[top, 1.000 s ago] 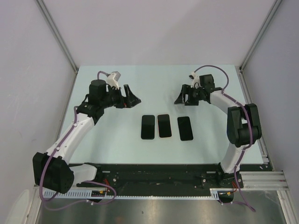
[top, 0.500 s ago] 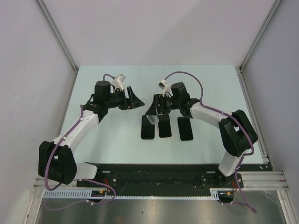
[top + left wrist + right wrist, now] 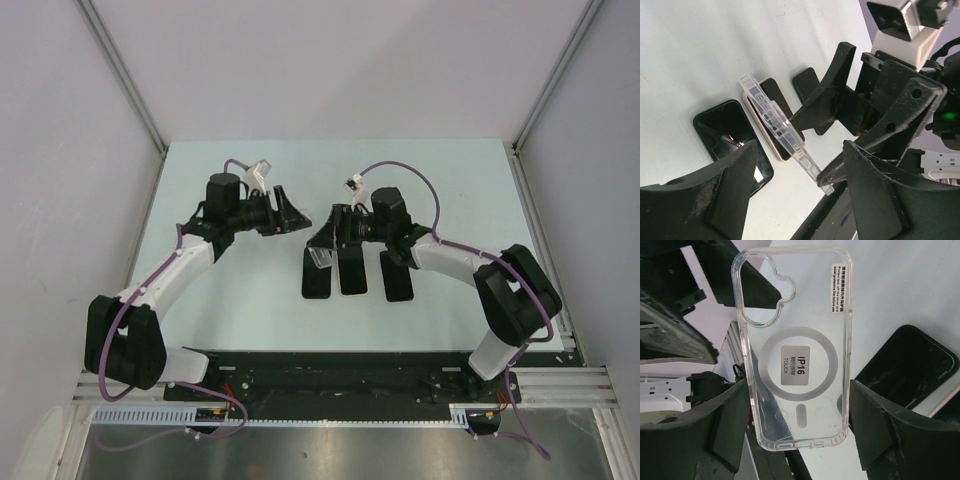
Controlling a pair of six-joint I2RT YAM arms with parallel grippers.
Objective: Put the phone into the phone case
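Note:
Three dark phones lie side by side mid-table: left [image 3: 316, 280], middle with a pale rim [image 3: 352, 277], right [image 3: 397, 277]. My right gripper [image 3: 331, 240] is shut on a clear phone case [image 3: 320, 257], holding it tilted on edge above the left and middle phones. In the right wrist view the case [image 3: 792, 315] is pinched by its lower sides between the fingers [image 3: 730, 425]. My left gripper [image 3: 292, 214] stands open just behind and left of the case, holding nothing. Its wrist view shows the case edge-on [image 3: 772, 117] beyond the open gripper [image 3: 800, 195].
The pale table [image 3: 230, 290] is walled in by white panels at the left, back and right. A black rail [image 3: 330, 375] runs along the near edge by the arm bases. Both arms crowd the table's middle, their grippers close together.
The right arm swung left from the back right, and the case is now over the phones. The left gripper shifted slightly right and its jaws narrowed somewhat.

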